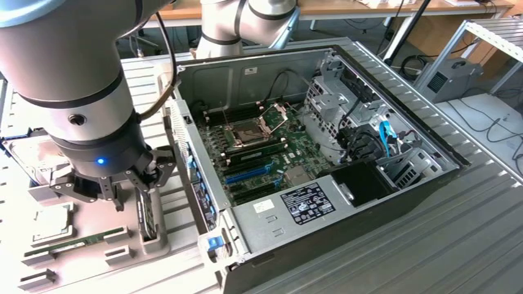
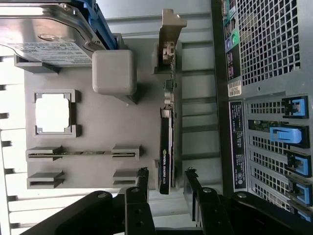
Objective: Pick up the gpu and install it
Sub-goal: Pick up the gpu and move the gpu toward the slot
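**— What does the exterior view show?**

— In the lower left of the frame, the arm's gripper (image 1: 131,195) hangs low over a grey parts holder (image 1: 159,242). The holder sits just beside the open computer case (image 1: 245,76). The gpu (image 1: 148,217) stands on its long edge in a slot of the holder, directly under the gripper and close to the case's rear wall.

**— And inside the case?**

— The motherboard (image 1: 270,156) lies bare at the centre of the frame. Farther toward the exterior view's left, the holder carries a hard drive (image 1: 31,160), a processor chip (image 1: 51,222) and a green memory stick (image 1: 78,241).

**— What about the wrist view?**

— The gripper (image 2: 166,188) stands apart, with one black finger on each side of the gpu (image 2: 166,147). The fingers (image 2: 142,183) flank the card's near end with a gap on both sides, so they clamp nothing. The card sits edge-on in the parts holder (image 2: 98,117), and its silvery bracket (image 2: 169,36) is at the end away from the gripper.

**— What else is around it?**

— The hard drive (image 2: 44,36), processor chip (image 2: 54,112) and memory stick (image 2: 80,153) lie on one side of the card. On the other side is the perforated back of the computer case (image 2: 264,54) with its blue latches (image 2: 286,134).
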Controlling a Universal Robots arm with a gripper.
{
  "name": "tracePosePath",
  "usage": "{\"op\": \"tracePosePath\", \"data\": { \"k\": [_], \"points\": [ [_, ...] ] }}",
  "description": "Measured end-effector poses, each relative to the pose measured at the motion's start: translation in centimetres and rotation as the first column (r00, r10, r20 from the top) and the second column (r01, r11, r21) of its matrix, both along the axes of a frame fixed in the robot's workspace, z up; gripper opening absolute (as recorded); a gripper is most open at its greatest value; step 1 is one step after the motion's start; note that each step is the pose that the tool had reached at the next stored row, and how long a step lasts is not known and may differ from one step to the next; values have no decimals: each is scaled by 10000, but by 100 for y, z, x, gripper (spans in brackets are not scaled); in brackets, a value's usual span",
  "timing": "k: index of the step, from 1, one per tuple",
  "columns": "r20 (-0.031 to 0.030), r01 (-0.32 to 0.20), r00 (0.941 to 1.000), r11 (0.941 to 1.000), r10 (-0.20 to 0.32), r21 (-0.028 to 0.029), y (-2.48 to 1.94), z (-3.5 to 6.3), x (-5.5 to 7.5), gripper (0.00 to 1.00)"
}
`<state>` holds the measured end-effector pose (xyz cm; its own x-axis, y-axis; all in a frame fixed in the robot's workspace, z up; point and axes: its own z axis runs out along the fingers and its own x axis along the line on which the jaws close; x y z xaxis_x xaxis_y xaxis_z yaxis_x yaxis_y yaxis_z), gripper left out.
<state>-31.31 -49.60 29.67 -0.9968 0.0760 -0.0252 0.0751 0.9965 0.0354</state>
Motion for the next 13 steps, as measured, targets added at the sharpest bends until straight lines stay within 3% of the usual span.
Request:
{"op": "tracePosePath", "data": {
  "k": [13],
  "points": [
    [0, 0, 10000, 10000, 0, 0, 30, -132, 0, 42]
  ]
}}
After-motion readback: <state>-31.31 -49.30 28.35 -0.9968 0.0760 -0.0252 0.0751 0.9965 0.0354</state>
